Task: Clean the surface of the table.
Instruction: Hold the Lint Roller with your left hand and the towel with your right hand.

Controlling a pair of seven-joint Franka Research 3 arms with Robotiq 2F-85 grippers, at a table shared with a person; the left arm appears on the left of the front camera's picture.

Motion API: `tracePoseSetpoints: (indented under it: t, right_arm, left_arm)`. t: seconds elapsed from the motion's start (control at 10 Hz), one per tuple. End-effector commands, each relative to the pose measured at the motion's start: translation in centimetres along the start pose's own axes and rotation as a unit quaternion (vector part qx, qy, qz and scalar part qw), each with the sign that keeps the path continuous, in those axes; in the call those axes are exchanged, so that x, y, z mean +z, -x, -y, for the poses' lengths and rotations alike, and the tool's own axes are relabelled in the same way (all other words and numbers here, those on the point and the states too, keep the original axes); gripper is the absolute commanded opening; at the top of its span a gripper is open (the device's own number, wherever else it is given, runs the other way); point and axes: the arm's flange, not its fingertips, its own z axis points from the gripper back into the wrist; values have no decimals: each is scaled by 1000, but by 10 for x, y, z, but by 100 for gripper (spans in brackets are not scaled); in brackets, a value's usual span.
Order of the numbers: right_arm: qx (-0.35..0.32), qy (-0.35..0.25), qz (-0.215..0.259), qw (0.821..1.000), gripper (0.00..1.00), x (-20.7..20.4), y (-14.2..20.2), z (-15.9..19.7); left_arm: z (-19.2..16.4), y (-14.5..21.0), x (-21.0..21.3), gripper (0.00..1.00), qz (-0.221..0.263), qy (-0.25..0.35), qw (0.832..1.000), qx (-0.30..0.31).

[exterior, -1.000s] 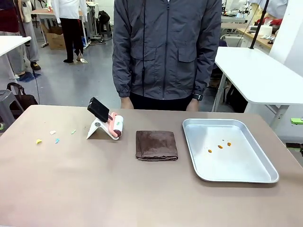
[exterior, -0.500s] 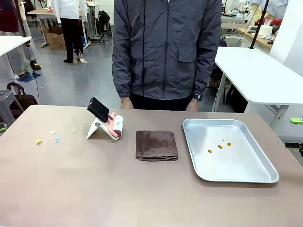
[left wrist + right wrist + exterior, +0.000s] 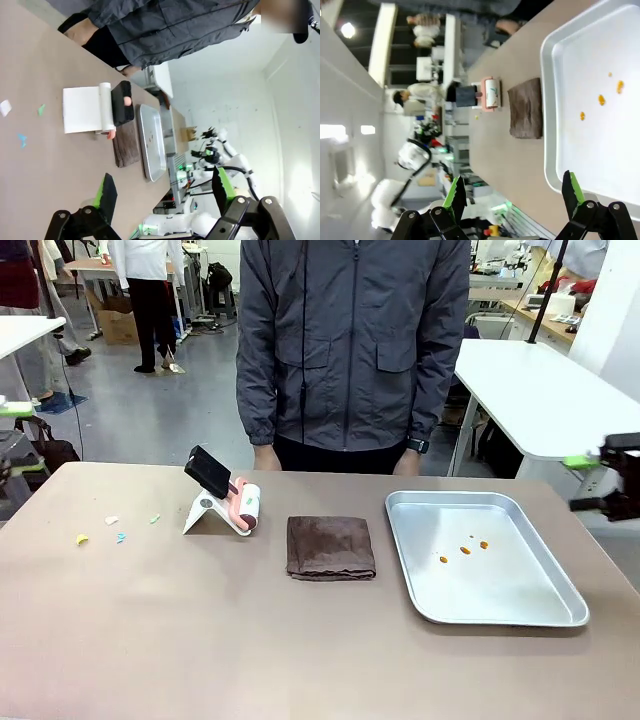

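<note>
Zero progress yet: hovering off the table's (image 3: 200, 640) side edges, left gripper (image 3: 164, 189) and right gripper (image 3: 512, 192) spread empty, leaving paper scraps (image 3: 118, 537) littering its left end, cloth (image 3: 330, 547) and roller (image 3: 245, 508) unused.

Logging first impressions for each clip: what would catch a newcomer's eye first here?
The shiny silver tray on the right side of the table, with a few orange crumbs in it. Then the folded brown cloth at the centre, the lint roller on its white stand just left of it, and small coloured scraps near the left edge.
</note>
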Motion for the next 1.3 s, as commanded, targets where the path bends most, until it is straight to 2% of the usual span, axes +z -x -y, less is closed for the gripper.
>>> tracePoseSetpoints:
  t: [0.0, 0.2, 0.3, 0.5, 0.6, 0.9, 1.2]
  right_arm:
    - [45, 44, -8, 998, 100, -56, 19, -49]
    - [92, 87, -10, 992, 100, -108, 31, -94]
    - [88, 117, -17, 989, 100, -136, 38, -115]
    - [91, 170, -47, 980, 100, -194, 56, -145]
    - [103, 192, -57, 974, 100, -221, 63, -149]
    - [119, 234, -66, 963, 100, -290, 79, -142]
    - [111, 259, -78, 956, 100, -315, 75, -126]
  left_arm:
    - [35, -16, -32, 100, -50, -67, 996, -3]
    - [72, -21, -64, 100, -88, -160, 983, -33]
    - [88, -20, -83, 100, -94, -215, 972, -29]
    - [112, -17, -133, 100, -75, -315, 946, -22]
    - [117, -14, -155, 100, -62, -346, 936, -28]
    - [116, -8, -206, 100, -63, -374, 923, -60]
    - [92, -9, -224, 100, -86, -399, 910, -69]
